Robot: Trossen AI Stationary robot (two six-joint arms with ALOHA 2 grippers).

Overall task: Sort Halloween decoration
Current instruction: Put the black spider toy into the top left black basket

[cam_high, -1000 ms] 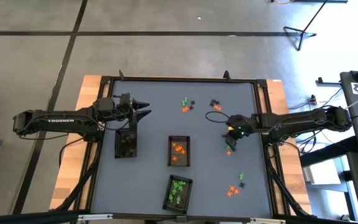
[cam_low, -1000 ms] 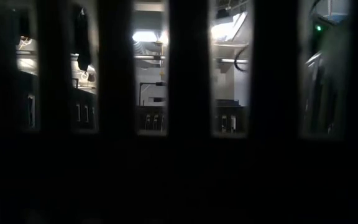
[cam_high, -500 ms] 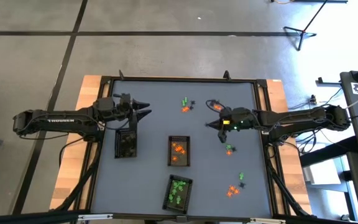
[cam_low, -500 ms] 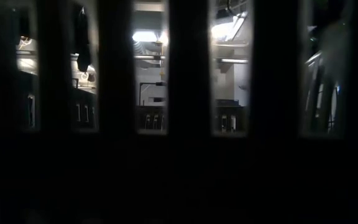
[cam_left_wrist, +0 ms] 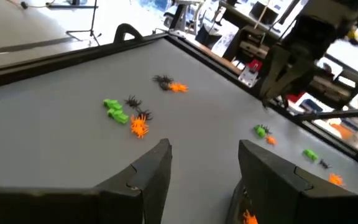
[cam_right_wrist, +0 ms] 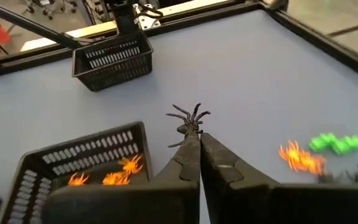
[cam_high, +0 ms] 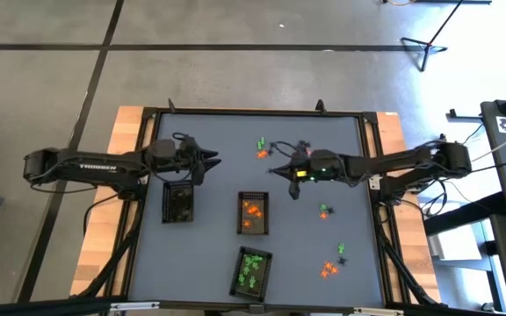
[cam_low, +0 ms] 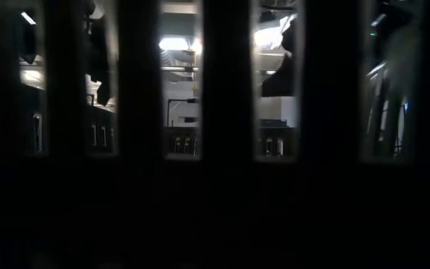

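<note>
Room around the table

Grey concrete floor [cam_high: 235,53] crossed by dark lines [cam_high: 235,46]; a stand [cam_high: 429,44] on it, upper right. Level view: dark vertical bars [cam_low: 226,82] before a lit room, ceiling lights [cam_low: 174,45] on.

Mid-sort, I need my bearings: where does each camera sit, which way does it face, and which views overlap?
High: overhead, straight down on the table, both arms.
Low: table height, facing the room through dark bars; mostly black, arms unclear.
Left wrist: past the open left pincer, across the table at the right arm.
Right wrist: past the shut right pincer gripping a black spider, toward the orange tray.
Shared: the wrist views and high view show the green-orange cluster.
</note>
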